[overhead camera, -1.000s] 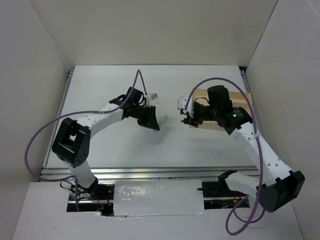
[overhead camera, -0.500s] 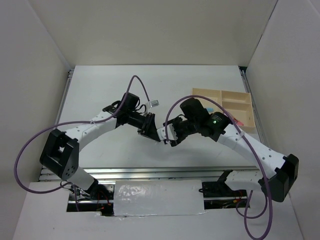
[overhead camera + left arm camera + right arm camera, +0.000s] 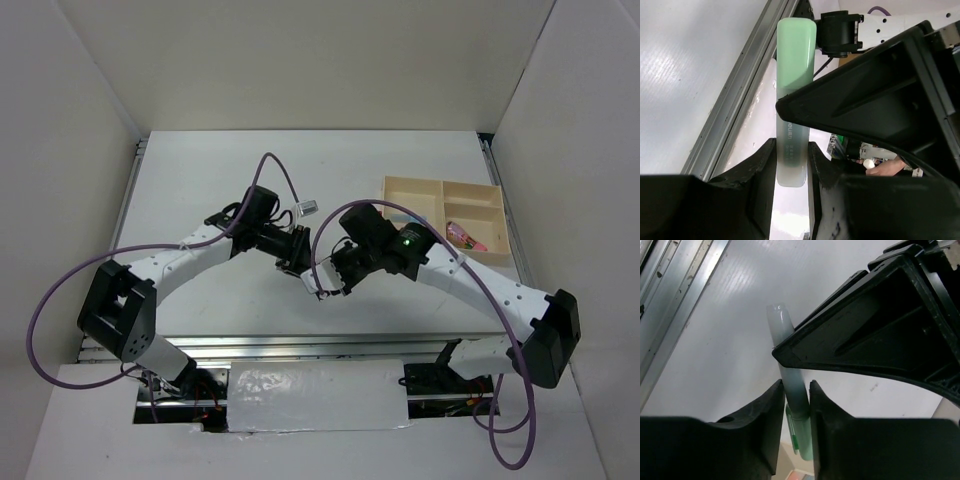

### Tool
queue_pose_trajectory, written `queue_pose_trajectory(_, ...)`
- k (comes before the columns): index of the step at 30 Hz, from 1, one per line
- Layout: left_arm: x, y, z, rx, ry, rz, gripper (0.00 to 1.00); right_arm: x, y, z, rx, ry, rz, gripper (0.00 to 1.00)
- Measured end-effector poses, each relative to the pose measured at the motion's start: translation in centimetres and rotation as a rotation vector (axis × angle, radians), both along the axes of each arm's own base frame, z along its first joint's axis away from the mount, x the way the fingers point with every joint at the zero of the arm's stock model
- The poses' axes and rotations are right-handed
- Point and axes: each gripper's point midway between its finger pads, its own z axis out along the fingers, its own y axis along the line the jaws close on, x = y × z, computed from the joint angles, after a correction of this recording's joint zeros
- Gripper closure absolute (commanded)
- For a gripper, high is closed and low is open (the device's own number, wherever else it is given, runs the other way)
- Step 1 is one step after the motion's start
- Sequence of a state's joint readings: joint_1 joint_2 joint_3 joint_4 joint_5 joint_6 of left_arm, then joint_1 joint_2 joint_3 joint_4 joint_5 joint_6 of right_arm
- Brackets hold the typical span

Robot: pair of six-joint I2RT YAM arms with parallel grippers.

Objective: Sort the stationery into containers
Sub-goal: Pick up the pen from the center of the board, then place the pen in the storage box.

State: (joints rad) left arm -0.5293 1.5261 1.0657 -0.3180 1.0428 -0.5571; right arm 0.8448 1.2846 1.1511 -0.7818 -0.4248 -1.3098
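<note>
A light green marker (image 3: 795, 75) is pinched at its clear lower end by my left gripper (image 3: 791, 165), which is shut on it. My right gripper (image 3: 797, 400) has met it mid-table and its jaws press on the same marker (image 3: 785, 340), near the green cap end. In the top view the left gripper (image 3: 298, 267) and right gripper (image 3: 328, 281) are tip to tip above the table, and the marker between them is mostly hidden. The pale wooden tray (image 3: 440, 181) sits at the far right. A pink-red stick (image 3: 462, 236) lies in one of its compartments.
White walls close in the table on three sides. A metal rail (image 3: 300, 343) runs along the near edge. A purple cable (image 3: 270, 170) loops over the left arm, and another trails from the right arm near the tray.
My right arm has swung left from over the tray to the left gripper, and its jaws have closed on the green marker. The left gripper kept hold of the marker, rising slightly.
</note>
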Motion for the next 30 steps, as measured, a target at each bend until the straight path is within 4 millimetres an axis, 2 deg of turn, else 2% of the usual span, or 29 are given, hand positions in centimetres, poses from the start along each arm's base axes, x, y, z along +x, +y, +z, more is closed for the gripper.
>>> queue_pose_trajectory(1,0.0,0.0,0.0,0.000,0.001,0.000,1.00,0.1,0.1,-0.1,-0.004,-0.001,0.000,0.76)
queue_pose_trajectory(5,0.2,0.1,-0.2,0.003,-0.001,0.008,1.00,0.3,0.1,-0.6,-0.025,0.002,-0.002,0.87)
queue_pose_trajectory(6,0.2,0.0,-0.2,0.004,-0.003,0.011,0.96,0.4,0.0,-0.6,-0.028,0.000,-0.003,0.89)
queue_pose_trajectory(7,0.3,0.0,-0.2,0.005,-0.003,0.013,0.77,0.4,0.0,-0.6,-0.029,-0.002,-0.004,0.94)
queue_pose_trajectory(8,0.3,0.0,-0.2,0.005,-0.003,0.016,0.66,0.5,0.0,-0.6,-0.031,-0.005,-0.006,0.96)
queue_pose_trajectory(9,0.4,0.0,-0.3,0.007,-0.003,0.020,0.43,0.7,-0.1,-0.6,-0.033,-0.008,-0.013,0.97)
queue_pose_trajectory(11,0.5,0.0,-0.3,0.009,-0.011,0.023,0.25,1.2,-0.6,-0.7,-0.040,-0.013,-0.033,1.00)
queue_pose_trajectory(12,0.6,0.1,-0.4,0.014,-0.018,0.026,0.12,1.7,-1.0,-0.8,-0.047,-0.015,-0.054,1.00)
queue_pose_trajectory(13,0.8,0.2,-0.4,0.021,-0.030,0.032,0.06,2.5,-1.7,-0.9,-0.051,-0.018,-0.082,1.00)
queue_pose_trajectory(15,1.5,0.7,-0.5,0.046,-0.040,0.067,0.02,4.9,-3.9,-0.9,-0.063,-0.031,-0.171,1.00)
queue_pose_trajectory(17,3.0,1.7,-0.6,0.067,-0.054,0.130,0.01,7.8,-7.1,-1.1,-0.088,-0.050,-0.284,1.00)
queue_pose_trajectory(20,6.4,4.1,-0.5,0.086,-0.068,0.258,0.01,11.9,-12.0,-1.6,-0.161,-0.074,-0.439,1.00)
queue_pose_trajectory(21,7.3,4.8,-0.3,0.089,-0.073,0.293,0.01,13.0,-13.0,-1.6,-0.182,-0.086,-0.470,1.00)
queue_pose_trajectory(24,9.6,6.3,0.5,0.088,-0.101,0.367,0.01,18.1,-17.7,-1.7,-0.245,-0.095,-0.615,1.00)
queue_pose_trajectory(27,10.0,6.3,1.0,0.085,-0.122,0.371,0.01,22.2,-21.8,-1.6,-0.299,-0.118,-0.730,1.00)
queue_pose_trajectory(30,9.6,5.9,0.8,0.093,-0.119,0.361,0.01,24.9,-25.6,-2.1,-0.362,-0.127,-0.828,1.00)
